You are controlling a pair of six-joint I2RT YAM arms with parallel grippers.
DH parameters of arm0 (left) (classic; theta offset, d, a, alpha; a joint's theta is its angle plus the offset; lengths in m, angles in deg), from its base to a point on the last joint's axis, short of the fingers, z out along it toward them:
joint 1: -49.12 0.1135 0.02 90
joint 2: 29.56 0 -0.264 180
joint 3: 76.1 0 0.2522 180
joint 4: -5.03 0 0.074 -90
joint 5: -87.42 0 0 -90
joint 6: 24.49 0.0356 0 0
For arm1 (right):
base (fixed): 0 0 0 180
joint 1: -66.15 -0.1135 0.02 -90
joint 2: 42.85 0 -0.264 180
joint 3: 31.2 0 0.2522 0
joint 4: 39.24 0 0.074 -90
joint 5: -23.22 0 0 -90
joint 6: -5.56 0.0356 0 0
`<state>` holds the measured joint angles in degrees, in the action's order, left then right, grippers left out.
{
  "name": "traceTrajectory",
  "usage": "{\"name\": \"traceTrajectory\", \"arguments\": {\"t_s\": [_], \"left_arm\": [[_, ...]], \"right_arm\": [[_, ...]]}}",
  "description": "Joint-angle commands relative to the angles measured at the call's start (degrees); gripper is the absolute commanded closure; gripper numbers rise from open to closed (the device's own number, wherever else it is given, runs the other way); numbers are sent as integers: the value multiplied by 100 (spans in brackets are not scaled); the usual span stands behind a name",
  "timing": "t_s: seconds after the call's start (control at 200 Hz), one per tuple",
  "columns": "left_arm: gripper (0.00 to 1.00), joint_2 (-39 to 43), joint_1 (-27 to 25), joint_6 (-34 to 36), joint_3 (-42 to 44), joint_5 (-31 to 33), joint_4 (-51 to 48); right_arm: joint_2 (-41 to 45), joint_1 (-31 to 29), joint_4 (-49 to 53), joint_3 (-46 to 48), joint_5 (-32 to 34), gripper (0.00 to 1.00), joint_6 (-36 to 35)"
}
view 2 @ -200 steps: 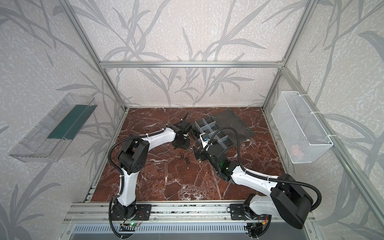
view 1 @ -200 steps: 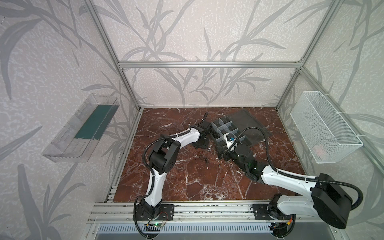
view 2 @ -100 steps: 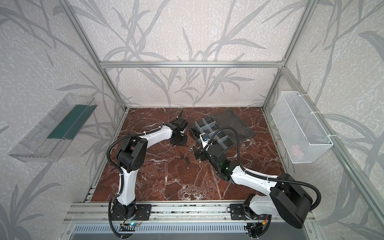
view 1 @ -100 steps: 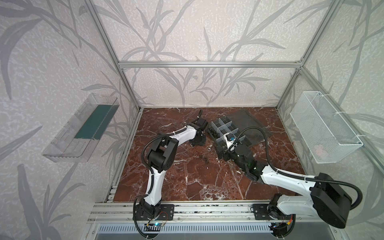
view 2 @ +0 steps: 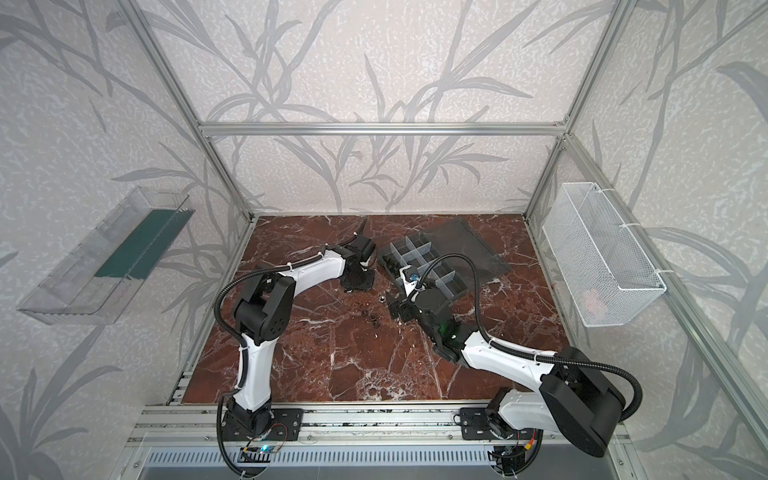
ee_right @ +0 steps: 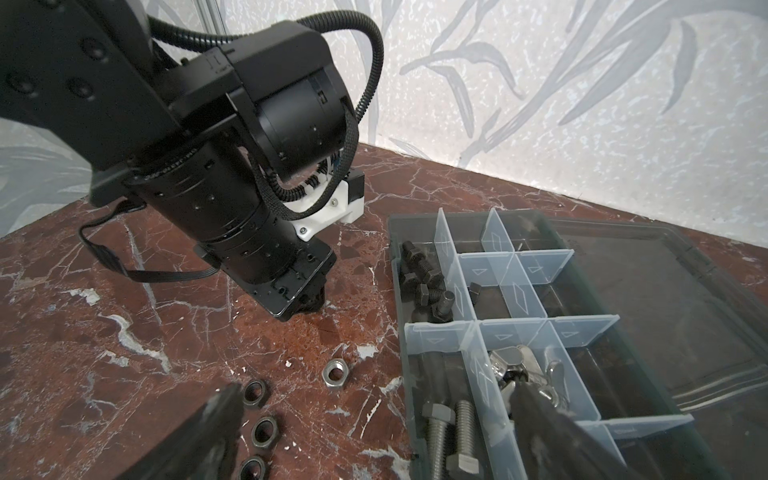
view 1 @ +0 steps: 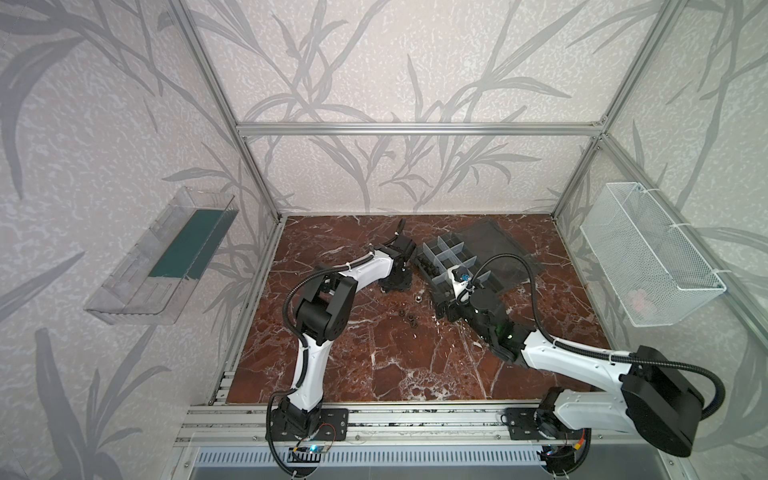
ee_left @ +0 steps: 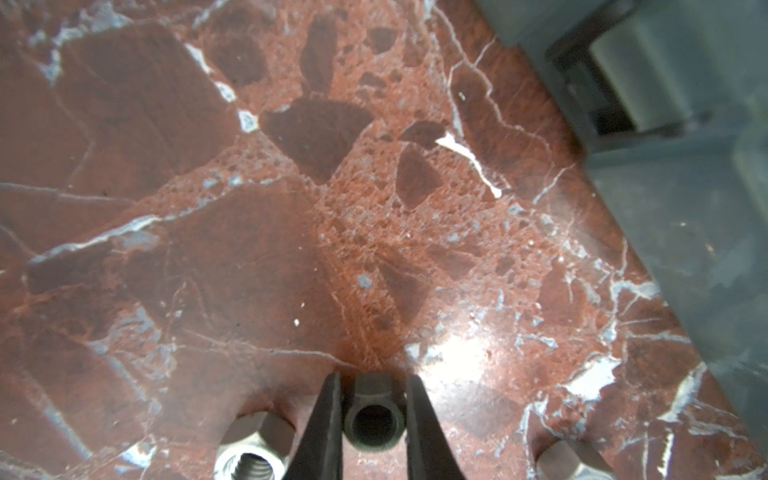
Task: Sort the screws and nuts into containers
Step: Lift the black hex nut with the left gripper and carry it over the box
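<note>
Swung clear of the containers [ee_right: 602, 374], the left hand [ee_left: 372, 376] has closed to pinch a dark nut [ee_left: 374, 419] on the table [ee_left: 208, 208] just left of them, ready for sorting, while the right hand [ee_right: 376, 388] hovers spread wide.

**Box at 1 o'clock, loose nuts mid-table**

Clock read from the top views, 12 at the back wall. Loose nuts [view 1: 406, 318] lie near the centre of the table [view 1: 374, 365]. The box [ee_right: 602, 374] sits at 1 o'clock from them, with its lid [view 1: 498, 245] flat behind it. Screws [ee_right: 426, 282] lie in the compartments nearest the loose nuts, and wing nuts [ee_right: 519, 365] one compartment further in. The left gripper [view 1: 393, 288] stands at 11 o'clock from the nuts, with a nut [ee_left: 374, 415] between its fingers [ee_left: 324, 424]. The right gripper [view 1: 446, 309] is at 3 o'clock. The tray [view 1: 166, 253] hangs on the 9 o'clock wall and the basket [view 1: 648, 257] on the 3 o'clock wall.
</note>
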<state>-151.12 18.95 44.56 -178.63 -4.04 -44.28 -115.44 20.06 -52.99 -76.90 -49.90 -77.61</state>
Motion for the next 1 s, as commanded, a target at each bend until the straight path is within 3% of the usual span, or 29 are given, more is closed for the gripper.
{"name": "traceTrajectory", "arguments": {"t_s": [0.0, 0.53, 0.73, 0.995], "left_arm": [[86, -76, -96, 82, 65, -127, -181], [89, 863, -182, 12, 420, -687, 490], [89, 929, -270, 129, -95, -631, 178], [89, 253, -541, 75, -1402, -556, -236]], "right_arm": [[112, -8, -115, 11, 81, 1, 64], [206, 212, 104, 17, 307, 1, 274], [453, 287, 152, 105, 491, 1, 275], [819, 636, 334, 257, 560, 1, 646]]}}
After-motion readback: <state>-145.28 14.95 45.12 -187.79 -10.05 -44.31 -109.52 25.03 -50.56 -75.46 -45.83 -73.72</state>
